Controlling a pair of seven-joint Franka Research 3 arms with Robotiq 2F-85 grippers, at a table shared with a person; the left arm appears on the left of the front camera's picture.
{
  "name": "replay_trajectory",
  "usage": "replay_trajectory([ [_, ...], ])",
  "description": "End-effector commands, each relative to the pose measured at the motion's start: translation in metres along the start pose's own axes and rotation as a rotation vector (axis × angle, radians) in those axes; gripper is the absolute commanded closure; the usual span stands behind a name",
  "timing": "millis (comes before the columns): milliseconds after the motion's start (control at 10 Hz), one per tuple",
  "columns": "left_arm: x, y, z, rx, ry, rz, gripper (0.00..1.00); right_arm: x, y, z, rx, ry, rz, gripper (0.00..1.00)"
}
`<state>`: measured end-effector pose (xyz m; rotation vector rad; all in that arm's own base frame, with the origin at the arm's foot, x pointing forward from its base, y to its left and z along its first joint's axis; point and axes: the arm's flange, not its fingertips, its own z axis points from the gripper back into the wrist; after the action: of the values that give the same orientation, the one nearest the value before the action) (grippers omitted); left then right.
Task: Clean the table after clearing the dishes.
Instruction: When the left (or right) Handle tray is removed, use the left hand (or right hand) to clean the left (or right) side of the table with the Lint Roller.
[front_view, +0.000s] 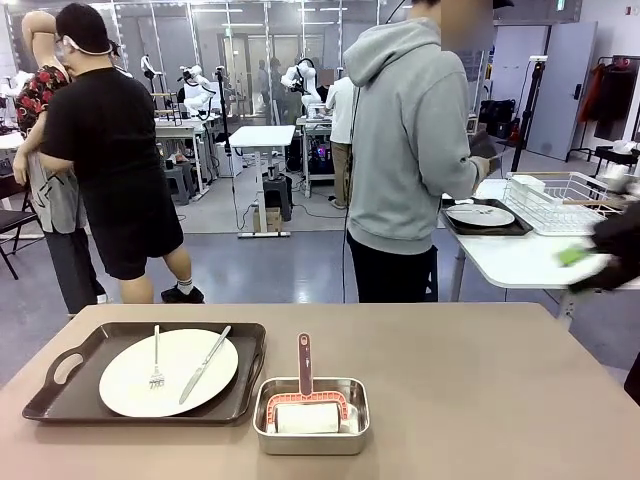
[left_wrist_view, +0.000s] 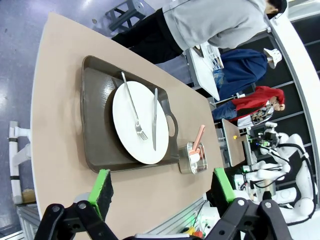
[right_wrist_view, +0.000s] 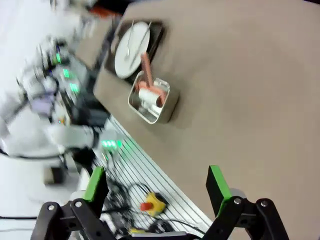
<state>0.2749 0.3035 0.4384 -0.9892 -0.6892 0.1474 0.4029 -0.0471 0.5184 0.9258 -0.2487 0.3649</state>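
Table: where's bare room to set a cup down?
Bare on the table: its right half, right of the steel pan, and the far strip behind it. Crowded: the left, where tray and plate sit beside the pan.

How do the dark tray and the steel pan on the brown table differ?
The tray is dark brown with handles; the pan is shiny steel. The tray is far wider than the pan. The tray holds a plate; the pan a pink-handled roller. Both are rectangular, on the table.
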Motion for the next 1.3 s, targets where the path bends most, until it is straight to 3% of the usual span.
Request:
replay_trajectory([
  [0,0.0,-0.001,0.002,-0.003,0.001,-0.002,0.0,0.05,0.022,-0.064,-0.117,0.24,0.18,0.0],
  [300,0.0,-0.001,0.002,-0.003,0.001,-0.002,0.0,0.109,0.089,-0.189,-0.2,0.546,0.473,0.0],
  [600,0.0,-0.001,0.002,-0.003,0.001,-0.002,0.0,0.138,0.112,-0.278,-0.216,0.808,0.733,0.0],
  [800,0.0,-0.001,0.002,-0.003,0.001,-0.002,0.0,0.139,0.114,-0.307,-0.198,0.855,0.82,0.0],
  [900,0.0,-0.001,0.002,-0.003,0.001,-0.002,0.0,0.138,0.114,-0.303,-0.261,0.799,0.783,0.0],
  [1200,0.0,-0.001,0.002,-0.003,0.001,-0.002,0.0,0.133,0.116,-0.312,-0.206,0.839,0.764,0.0],
])
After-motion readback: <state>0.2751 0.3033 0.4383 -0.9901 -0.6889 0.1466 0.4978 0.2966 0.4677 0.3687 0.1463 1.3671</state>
